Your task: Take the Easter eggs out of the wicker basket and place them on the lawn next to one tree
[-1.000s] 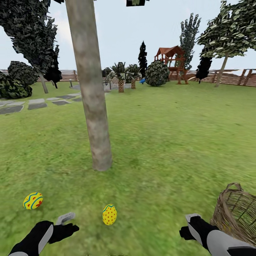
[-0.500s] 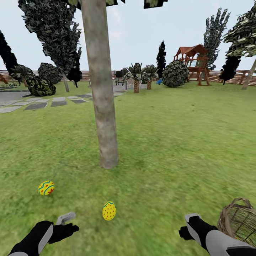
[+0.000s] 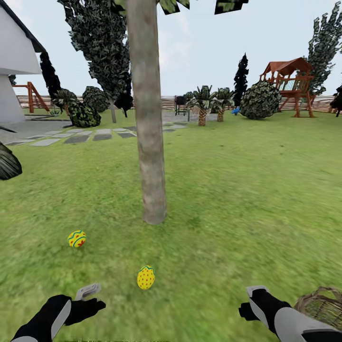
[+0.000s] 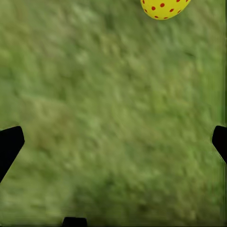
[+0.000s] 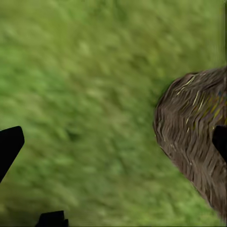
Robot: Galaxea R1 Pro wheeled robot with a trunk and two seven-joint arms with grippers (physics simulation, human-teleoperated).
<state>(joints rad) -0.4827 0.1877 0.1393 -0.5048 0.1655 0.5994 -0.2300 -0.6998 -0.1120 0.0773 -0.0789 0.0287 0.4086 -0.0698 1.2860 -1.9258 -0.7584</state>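
Two yellow Easter eggs lie on the lawn (image 3: 247, 199) near the foot of the tree (image 3: 151, 156): one with blue zigzags (image 3: 77, 238) to its left, one with red dots (image 3: 146, 277) in front of it. The third egg is in the basket, its yellow glimpsed through the weave. My left gripper (image 3: 95, 298) hovers open and empty just left of the dotted egg (image 4: 164, 7), its fingertips (image 4: 9, 144) spread over bare grass. My right gripper (image 3: 248, 300) is open and empty too, just left of the wicker basket (image 3: 324, 308). The basket's woven side (image 5: 196, 137) shows in the right wrist view.
A stepping-stone path (image 3: 85, 137) runs at the left toward a white house (image 3: 14, 71). Palm-like plants (image 3: 203, 107), round bushes (image 3: 260, 99), dark conifers and a wooden playset (image 3: 292, 80) stand far back along the fence. Open grass stretches right of the trunk.
The camera has swung left: tree, zigzag egg and playset shifted right in the picture, the house came into view, and the basket slid toward the bottom right corner. Both grippers keep their pose.
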